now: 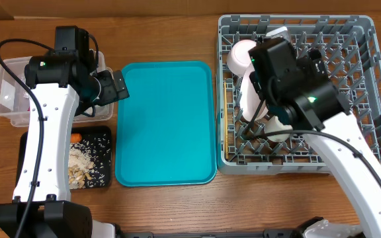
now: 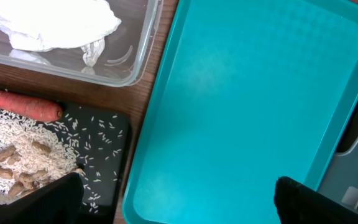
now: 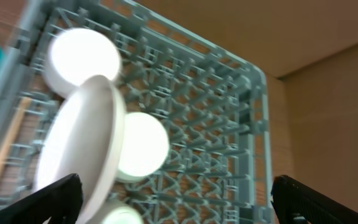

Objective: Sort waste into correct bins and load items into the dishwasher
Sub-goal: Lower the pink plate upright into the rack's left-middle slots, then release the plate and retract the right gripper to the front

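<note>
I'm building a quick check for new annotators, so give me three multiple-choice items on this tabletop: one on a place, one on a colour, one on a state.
1. Where does the small orange carrot lie?
A. on the large teal tray
B. in the shallow black rectangular tray
C. in the grey plastic dish rack

2. What colour is the crumpled wad in the clear plastic tub?
A. red
B. green
C. white

3. How is the left gripper?
A. open, holding nothing
B. shut on the carrot
C. shut on a plate

Answers:
1 B: the left wrist view shows it along the black tray's edge.
2 C: it shows white inside the tub.
3 A: its fingers stand wide apart.
</note>
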